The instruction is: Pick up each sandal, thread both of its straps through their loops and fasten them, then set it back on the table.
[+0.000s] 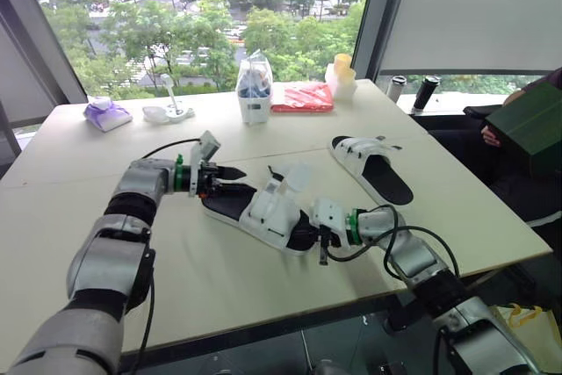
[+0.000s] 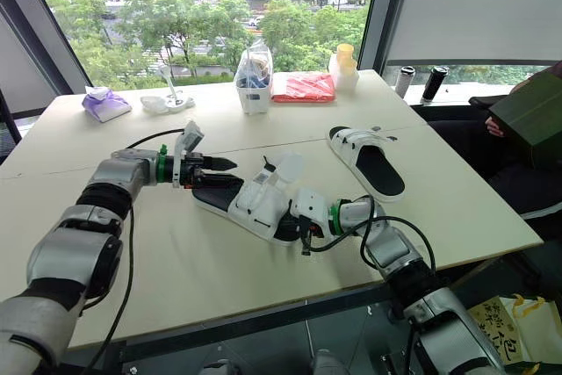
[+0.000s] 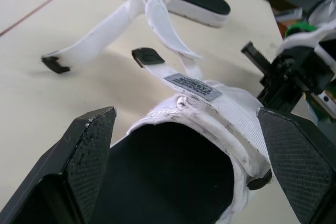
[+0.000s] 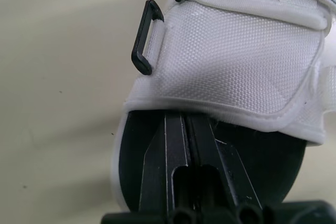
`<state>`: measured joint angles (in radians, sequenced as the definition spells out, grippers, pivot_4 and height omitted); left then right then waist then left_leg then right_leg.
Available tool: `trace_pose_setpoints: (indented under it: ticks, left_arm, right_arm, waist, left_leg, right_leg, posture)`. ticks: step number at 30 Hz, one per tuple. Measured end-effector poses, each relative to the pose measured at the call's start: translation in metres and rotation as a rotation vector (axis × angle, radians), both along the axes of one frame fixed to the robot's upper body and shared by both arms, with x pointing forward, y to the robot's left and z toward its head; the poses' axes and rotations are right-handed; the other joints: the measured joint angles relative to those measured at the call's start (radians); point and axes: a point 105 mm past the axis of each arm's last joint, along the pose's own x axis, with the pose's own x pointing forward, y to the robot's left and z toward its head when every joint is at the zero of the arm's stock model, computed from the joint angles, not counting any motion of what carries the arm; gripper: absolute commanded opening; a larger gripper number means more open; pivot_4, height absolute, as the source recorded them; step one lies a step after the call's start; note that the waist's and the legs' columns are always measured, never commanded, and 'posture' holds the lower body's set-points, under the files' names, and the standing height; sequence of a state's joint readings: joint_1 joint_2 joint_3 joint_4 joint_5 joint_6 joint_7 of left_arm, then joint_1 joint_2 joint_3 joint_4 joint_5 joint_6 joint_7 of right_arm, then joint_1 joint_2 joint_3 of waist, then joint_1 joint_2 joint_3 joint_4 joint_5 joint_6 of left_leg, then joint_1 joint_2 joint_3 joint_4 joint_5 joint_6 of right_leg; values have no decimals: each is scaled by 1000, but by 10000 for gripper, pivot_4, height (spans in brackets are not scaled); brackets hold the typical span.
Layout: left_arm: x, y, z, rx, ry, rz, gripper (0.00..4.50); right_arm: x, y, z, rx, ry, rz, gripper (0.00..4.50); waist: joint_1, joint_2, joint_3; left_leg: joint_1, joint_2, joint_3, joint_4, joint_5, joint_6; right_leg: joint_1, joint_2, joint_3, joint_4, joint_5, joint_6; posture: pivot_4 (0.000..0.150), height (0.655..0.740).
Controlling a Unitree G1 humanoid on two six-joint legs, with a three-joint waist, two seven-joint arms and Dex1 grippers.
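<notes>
White webbing over a black footbed: the near sandal (image 1: 263, 212), at the middle of the surface (image 1: 70, 208), looks light. Its sole is probably fairly stiff, while its loose straps (image 3: 94, 38) will likely flop when lifted. Take it by the heel rim at its left end or by the sole edge, not the soft upper. Your left claw (image 1: 235, 172) reaches in level from the left, released, fingers astride the heel. Your right claw (image 4: 185, 124) lies low at the toe, clenched, apparently on nothing. The second sandal (image 1: 373, 166) rests far right.
</notes>
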<state>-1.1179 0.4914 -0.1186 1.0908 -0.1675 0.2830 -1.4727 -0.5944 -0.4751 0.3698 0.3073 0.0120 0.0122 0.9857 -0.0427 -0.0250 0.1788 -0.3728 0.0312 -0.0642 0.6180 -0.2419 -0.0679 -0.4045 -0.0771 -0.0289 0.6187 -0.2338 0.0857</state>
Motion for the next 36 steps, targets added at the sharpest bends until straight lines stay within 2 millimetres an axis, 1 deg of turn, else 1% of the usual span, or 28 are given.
trace_pose_setpoints:
  ticks: [3, 7, 8, 10, 17, 22, 24, 30, 33, 36]
  left_arm:
    - [-12, -2, -11, 33, 56, -91, 44489]
    - [-32, -2, -36, 70, 136, -169, 44489]
    - [-37, -4, -40, 55, 148, -182, 44489]
    - [-45, -8, -40, 32, 159, -213, 44489]
    - [-70, -20, -37, -19, 205, -286, 44489]
    - [-73, -21, -28, -45, 216, -281, 44489]
    - [-78, -24, -25, -49, 213, -286, 44489]
    - [-90, -38, -28, -61, 196, -289, 44489]
    - [-88, -32, -26, -79, 179, -231, 44489]
    - [-80, -15, -16, -87, 130, -134, 44489]
  right_arm:
    - [5, -3, 0, 8, -13, -28, 0]
    - [19, -14, 2, 16, -48, -114, 0]
    - [22, -16, 3, 15, -57, -129, 0]
    - [25, -20, 4, 13, -66, -155, 0]
    - [30, -26, 4, 18, -79, -172, 0]
    - [32, -28, 5, 15, -90, -170, 0]
    - [33, -29, 6, 27, -80, -174, 0]
    - [32, -29, 4, 55, -51, -180, 0]
    - [32, -29, 5, 58, -49, -179, 0]
    - [31, -31, 6, 82, -23, -194, 0]
  waist:
    - [1, 0, 0]
    - [7, 0, 0]
    - [8, 0, 0]
    - [14, 0, 0]
    - [23, 0, 0]
    - [22, 0, 1]
    - [23, 1, 1]
    - [23, 1, 1]
    - [23, 1, 1]
    - [23, 2, 2]
  left_leg:
    - [0, 0, 0, 2, 0, 0]
    - [-2, 0, 0, 6, 0, 0]
    - [-2, 0, 0, 6, 0, 0]
    - [-3, 0, 0, 7, 0, 0]
    - [-3, 0, 0, 6, 0, 0]
    - [-3, 0, 0, 6, 0, 0]
    - [-3, 0, 0, 5, 0, 0]
    - [-3, 0, 0, 4, 0, 0]
    - [-3, 0, 0, 3, 0, 0]
    - [-3, 0, 0, 3, 0, 0]
  right_leg:
    - [0, 0, 0, 1, 0, -1]
    - [1, -1, 1, 1, 1, -1]
    - [1, -1, 1, 1, 1, -1]
    - [2, -1, 1, 1, 1, -1]
    - [1, -1, 1, 0, 1, -2]
    - [1, -1, 1, 0, 1, -2]
    - [1, -1, 1, 0, 1, -2]
    - [-1, -1, 1, 0, 0, -1]
    - [-1, -1, 1, 0, 0, -1]
    - [-1, -1, 1, -1, 0, -1]
  posture:
    - [1500, 7400]
    - [1500, 7400]
    - [1500, 7400]
    - [1500, 7400]
    - [1500, 7400]
    - [1500, 7400]
    - [1500, 7400]
    - [1500, 7400]
    - [1500, 7400]
    - [1500, 7400]
